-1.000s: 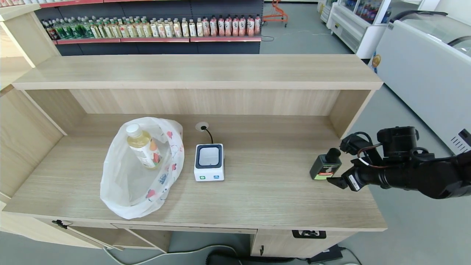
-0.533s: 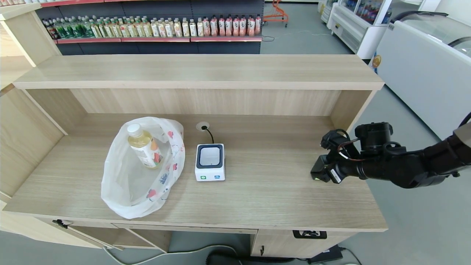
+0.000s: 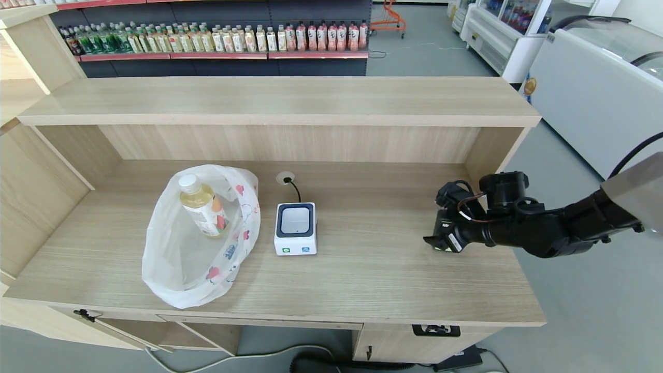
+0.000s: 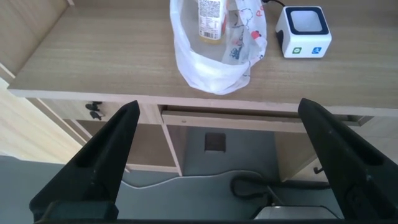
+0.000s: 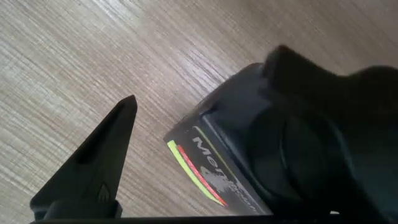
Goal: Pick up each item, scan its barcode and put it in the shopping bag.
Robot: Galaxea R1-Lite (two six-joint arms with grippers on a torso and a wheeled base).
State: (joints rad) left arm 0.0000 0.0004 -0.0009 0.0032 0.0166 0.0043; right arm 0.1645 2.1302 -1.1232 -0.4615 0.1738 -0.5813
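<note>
With the right gripper (image 3: 439, 224) spread at the bottle (image 5: 239, 146), clamp its rigid flat sides; expect it light and tippy

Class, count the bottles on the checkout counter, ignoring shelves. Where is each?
2. A drink bottle is inside the shopping bag; a small dark bottle sits near the right end of the counter. None seems hidden.

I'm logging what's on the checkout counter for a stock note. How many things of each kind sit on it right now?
Shopping bag: 1
Drink bottle, inside the bag: 1
Barcode scanner: 1
Dark labelled container: 1
Total: 4
</note>
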